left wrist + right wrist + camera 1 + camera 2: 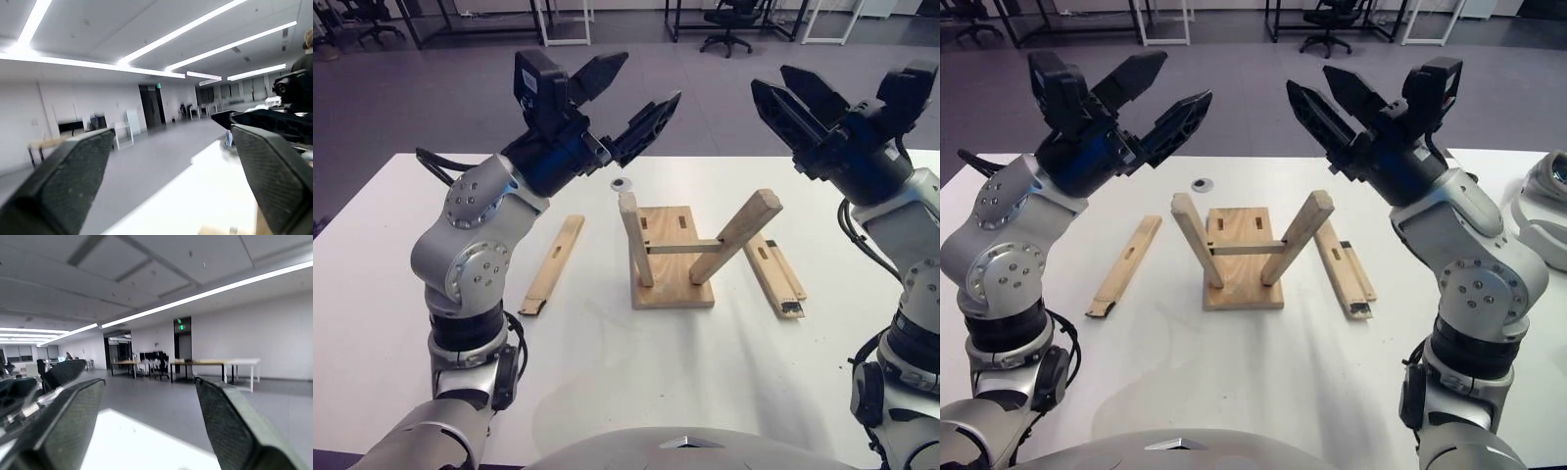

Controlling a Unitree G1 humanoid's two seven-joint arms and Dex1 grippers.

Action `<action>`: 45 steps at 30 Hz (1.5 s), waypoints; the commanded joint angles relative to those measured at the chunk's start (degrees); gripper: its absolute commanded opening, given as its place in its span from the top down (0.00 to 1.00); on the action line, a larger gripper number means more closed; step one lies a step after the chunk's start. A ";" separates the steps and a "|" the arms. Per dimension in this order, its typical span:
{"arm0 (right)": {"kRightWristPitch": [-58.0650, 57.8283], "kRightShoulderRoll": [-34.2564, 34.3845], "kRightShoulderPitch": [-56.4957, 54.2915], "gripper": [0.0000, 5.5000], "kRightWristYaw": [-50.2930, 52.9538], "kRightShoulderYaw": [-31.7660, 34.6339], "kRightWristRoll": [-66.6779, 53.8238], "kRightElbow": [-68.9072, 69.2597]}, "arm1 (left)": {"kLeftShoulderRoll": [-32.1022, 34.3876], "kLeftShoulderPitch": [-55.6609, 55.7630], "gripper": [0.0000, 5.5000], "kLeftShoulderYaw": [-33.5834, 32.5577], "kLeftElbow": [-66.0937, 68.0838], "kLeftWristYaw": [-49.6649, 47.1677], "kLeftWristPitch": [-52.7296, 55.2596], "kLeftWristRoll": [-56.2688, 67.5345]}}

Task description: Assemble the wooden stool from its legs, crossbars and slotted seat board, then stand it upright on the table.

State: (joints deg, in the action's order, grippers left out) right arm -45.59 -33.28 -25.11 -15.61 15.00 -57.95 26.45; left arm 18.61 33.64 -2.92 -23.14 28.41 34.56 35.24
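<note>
While the half-built stool (672, 276) lies legs-up mid-table (607, 372), well inside every edge, the left eye view shows loose wooden pieces (553, 264) flanking it, apart. Left wrist view: left gripper (171, 132) spread wide, holding nothing. Right wrist view: right gripper (149, 382) likewise wide, touching nothing.

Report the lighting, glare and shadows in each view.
Left wrist view: ceiling light strips glare white above the open left claw. Right wrist view: several bright strips above the open right claw. Left eye view: even light; the seat board throws only a faint shadow on the white table.
</note>
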 commanded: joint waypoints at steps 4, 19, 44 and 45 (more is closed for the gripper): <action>-2.31 1.39 12.24 0.38 -3.25 -7.40 1.75 0.38 | 1.00 -15.20 0.21 13.47 13.87 8.62 -12.65 -11.43; 5.08 -3.49 15.01 0.38 -28.30 -21.40 7.59 -6.55 | 27.66 -32.64 0.21 2.01 15.53 15.79 -13.99 -19.54; 25.90 -18.49 11.70 0.38 -37.09 -18.97 45.75 -26.10 | 9.97 -4.63 0.21 13.17 51.07 11.47 -30.83 -34.81; 25.45 -17.80 10.21 0.38 -36.66 -18.43 45.80 -26.50 | 11.43 -5.17 0.21 11.83 51.36 12.93 -32.37 -34.02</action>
State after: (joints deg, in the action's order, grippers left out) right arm -18.86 -51.53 -11.97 -52.89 -4.51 -11.93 -0.82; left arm 26.11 29.55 11.82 27.09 38.66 4.49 -0.07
